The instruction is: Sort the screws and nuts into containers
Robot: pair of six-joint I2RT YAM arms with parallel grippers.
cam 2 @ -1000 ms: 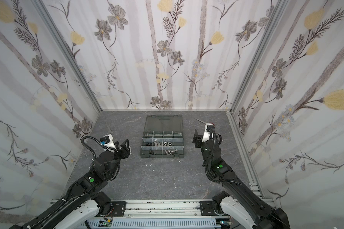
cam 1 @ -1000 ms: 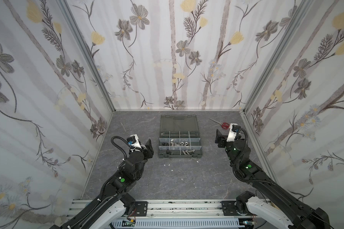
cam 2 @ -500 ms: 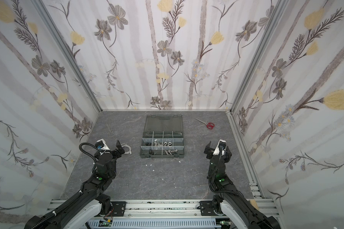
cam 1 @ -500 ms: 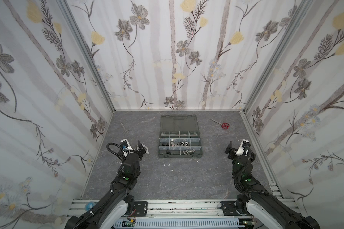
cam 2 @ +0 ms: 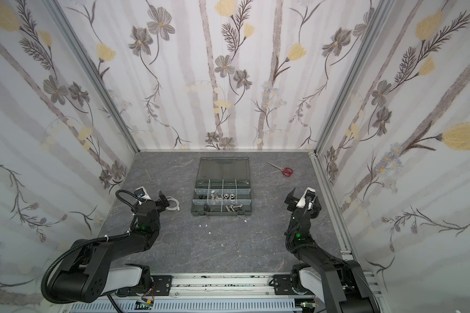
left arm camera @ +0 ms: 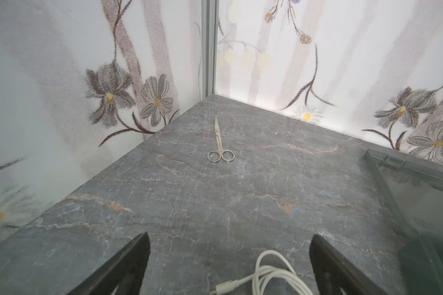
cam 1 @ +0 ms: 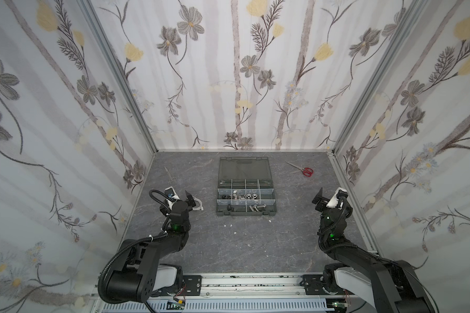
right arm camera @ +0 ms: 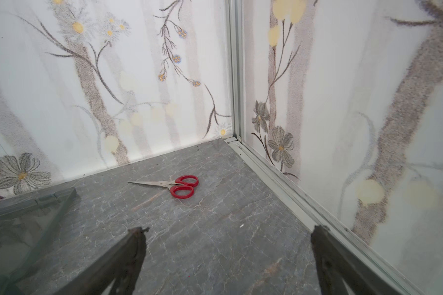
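The left end effector [cam 1: 180, 196] is being held spread wide above the grey surface [cam 1: 228, 252], with nothing being grasped; in its wrist view the gap between the dark fingers [left arm camera: 128, 265] is being shown bare, with a coiled white cable [left arm camera: 274, 275] lying on the surface just below them. Steel scissors [left arm camera: 219, 148], only faintly visible in both top views, are being shown sharply there near the far corner. At the middle, the open organizer case [cam 1: 246, 214] is being seen whole only in the top views: the nuts [cam 1: 251, 195] are lying in the containers [cam 1: 246, 200] of the middle row, the screws [cam 1: 255, 208] in the front row, with white flecks [cam 1: 229, 225] scattered before the case. Only a corner of the smoky lid [right arm camera: 23, 224] is being caught by each wrist camera. The right end effector [cam 1: 330, 195] is likewise being held released and empty, touching nothing, with red scissors [right arm camera: 179, 185] lying well beyond it.
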